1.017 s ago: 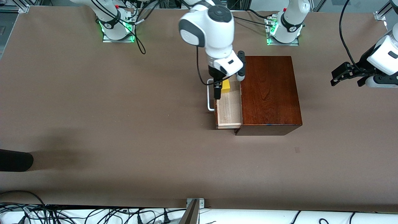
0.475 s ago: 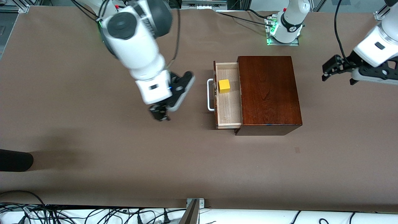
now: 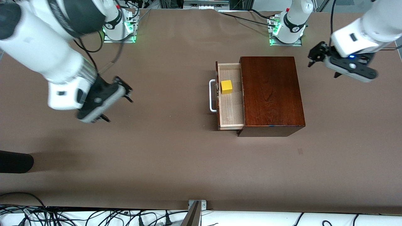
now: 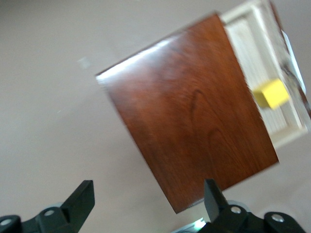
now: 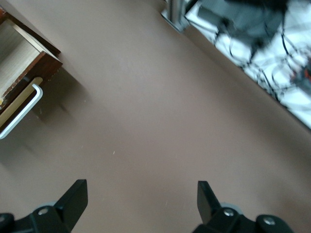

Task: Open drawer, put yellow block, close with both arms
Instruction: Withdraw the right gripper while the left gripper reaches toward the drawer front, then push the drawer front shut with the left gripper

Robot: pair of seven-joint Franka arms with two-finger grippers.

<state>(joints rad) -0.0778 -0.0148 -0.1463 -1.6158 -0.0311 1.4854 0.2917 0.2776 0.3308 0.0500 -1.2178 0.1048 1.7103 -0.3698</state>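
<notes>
- The drawer stood pulled partway out of the mahogany box, its pale wood tray exposed and its dark front facing the right arm's end of the table
- The white bar handle ran along that front; in the right wrist view the handle and a corner of the drawer showed at the edge of the picture
- The yellow block sat inside the tray, resting on the tray floor in the part farther from the front camera, close to the drawer front and apart from the box's opening
- In the left wrist view the yellow block lay on the pale slats of the drawer beside the glossy box
- The right gripper hung over bare brown table toward the right arm's end, well apart from the drawer, holding nothing; its two black fingers were spread wide in the right wrist view
- The left gripper hung over the table toward the left arm's end, just past the box's edge, holding nothing; its fingers were likewise spread wide
- Neither gripper touched the drawer, the box or the block
</notes>
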